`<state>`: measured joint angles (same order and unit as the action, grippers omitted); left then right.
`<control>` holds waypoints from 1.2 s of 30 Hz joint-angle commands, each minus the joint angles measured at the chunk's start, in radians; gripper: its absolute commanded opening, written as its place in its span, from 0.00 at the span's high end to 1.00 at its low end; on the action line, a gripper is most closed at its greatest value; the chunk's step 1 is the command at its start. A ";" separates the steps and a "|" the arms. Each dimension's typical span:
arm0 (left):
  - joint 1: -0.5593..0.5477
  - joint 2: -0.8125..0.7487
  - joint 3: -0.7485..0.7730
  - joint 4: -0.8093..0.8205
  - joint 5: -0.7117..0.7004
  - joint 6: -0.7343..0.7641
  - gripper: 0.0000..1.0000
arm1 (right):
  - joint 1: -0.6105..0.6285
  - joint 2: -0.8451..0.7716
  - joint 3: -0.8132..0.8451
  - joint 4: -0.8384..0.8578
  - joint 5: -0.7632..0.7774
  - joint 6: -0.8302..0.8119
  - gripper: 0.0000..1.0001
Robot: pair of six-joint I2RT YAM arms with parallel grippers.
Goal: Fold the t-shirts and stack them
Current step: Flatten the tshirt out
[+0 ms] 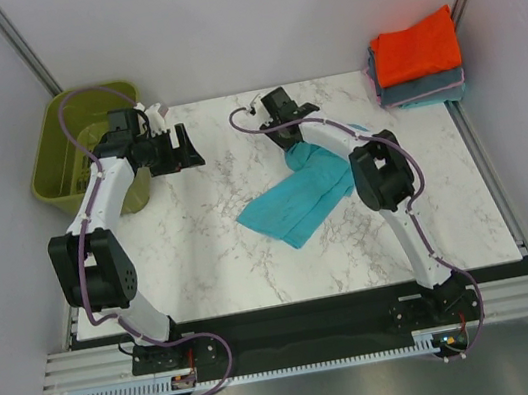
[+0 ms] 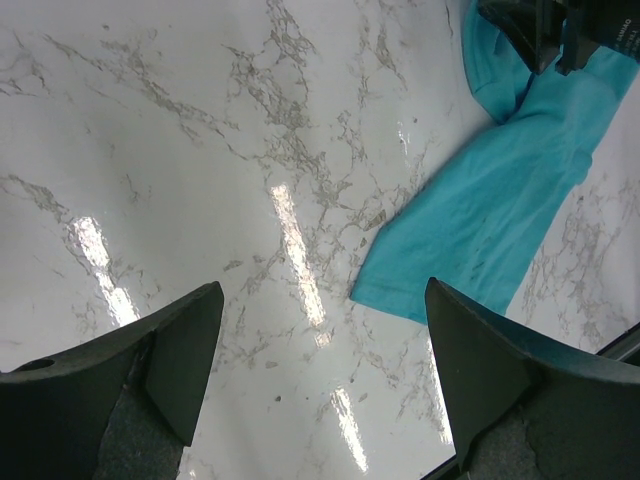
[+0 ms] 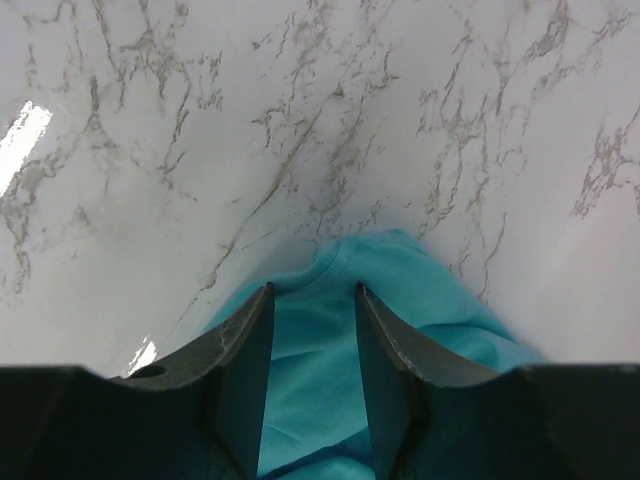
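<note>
Right claw closing on teal t-shirt (image 1: 295, 202) edge, mid-table

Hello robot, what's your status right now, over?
Left end effector open, holding nothing. Right end effector closing on the teal t-shirt, rumpled mid-table. Nothing but the right arm lies between it and the folded stack, orange-red t-shirt on top.

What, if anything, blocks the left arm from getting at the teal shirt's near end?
Probably nothing, so likely yes: bare table lies between the open left gripper and the teal shirt; the right gripper straddles only its far end.
</note>
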<state>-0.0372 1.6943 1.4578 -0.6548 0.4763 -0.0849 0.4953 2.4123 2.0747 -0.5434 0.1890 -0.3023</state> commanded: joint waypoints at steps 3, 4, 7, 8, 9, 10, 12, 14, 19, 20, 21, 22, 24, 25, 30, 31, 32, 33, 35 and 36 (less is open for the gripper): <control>-0.006 0.004 0.029 0.027 -0.004 -0.009 0.11 | 0.000 0.021 0.032 0.003 -0.003 -0.011 0.55; -0.007 0.004 0.032 0.027 -0.001 -0.009 0.11 | 0.000 0.021 0.030 0.000 -0.005 -0.012 0.56; -0.010 0.004 0.030 0.027 -0.004 -0.009 0.11 | -0.001 0.024 0.028 -0.001 -0.008 -0.021 0.62; -0.010 0.004 0.032 0.029 -0.007 -0.007 0.11 | 0.000 0.022 0.028 -0.001 -0.011 -0.024 0.63; -0.012 0.004 0.030 0.029 -0.007 -0.007 0.10 | 0.000 0.021 0.030 -0.001 -0.014 -0.026 0.67; -0.013 0.002 0.030 0.027 -0.007 -0.007 0.10 | 0.000 0.019 0.033 -0.001 -0.020 -0.031 0.69; -0.013 0.002 0.030 0.027 -0.007 -0.006 0.10 | 0.000 0.008 0.036 -0.003 -0.025 -0.034 0.73; -0.015 0.001 0.032 0.029 -0.007 -0.006 0.10 | -0.001 -0.002 0.041 -0.004 -0.026 -0.043 0.76; -0.020 -0.005 0.035 0.027 -0.008 -0.004 0.10 | -0.001 -0.047 0.076 -0.003 -0.033 -0.060 0.88; -0.021 -0.005 0.035 0.027 -0.010 -0.004 0.10 | -0.001 -0.071 0.085 -0.006 -0.037 -0.067 0.90; -0.021 -0.005 0.035 0.027 -0.010 -0.003 0.10 | 0.000 -0.085 0.088 -0.006 -0.042 -0.070 0.91; -0.021 -0.008 0.035 0.027 -0.011 0.000 0.10 | 0.000 -0.114 0.093 -0.004 -0.043 -0.077 0.92; -0.023 -0.012 0.032 0.026 -0.019 0.002 0.10 | 0.000 -0.146 0.100 -0.006 -0.054 -0.086 0.97; -0.023 -0.012 0.032 0.026 -0.021 0.004 0.10 | -0.001 -0.162 0.104 -0.006 -0.060 -0.087 1.00; -0.023 -0.007 0.032 0.026 -0.027 0.004 0.10 | 0.006 -0.278 0.171 -0.009 -0.129 -0.083 1.00; -0.021 -0.005 0.033 0.024 -0.027 0.001 0.10 | 0.011 -0.292 0.188 -0.009 -0.143 -0.083 1.00; -0.023 -0.002 0.036 0.024 -0.027 0.001 0.10 | 0.018 -0.320 0.234 -0.009 -0.146 -0.081 1.00; -0.023 0.002 0.044 0.024 -0.027 -0.001 0.10 | 0.022 -0.332 0.263 -0.009 -0.152 -0.078 1.00; -0.023 0.008 0.055 0.026 -0.022 -0.003 0.10 | 0.028 -0.366 0.353 -0.007 -0.178 -0.083 1.00; -0.024 0.018 0.067 0.026 -0.022 -0.003 0.10 | 0.031 -0.378 0.378 0.002 -0.181 -0.084 1.00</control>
<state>-0.0547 1.6978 1.4647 -0.6559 0.4591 -0.0845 0.5072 2.1551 2.3222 -0.5983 0.0631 -0.3737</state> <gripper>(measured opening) 0.896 0.021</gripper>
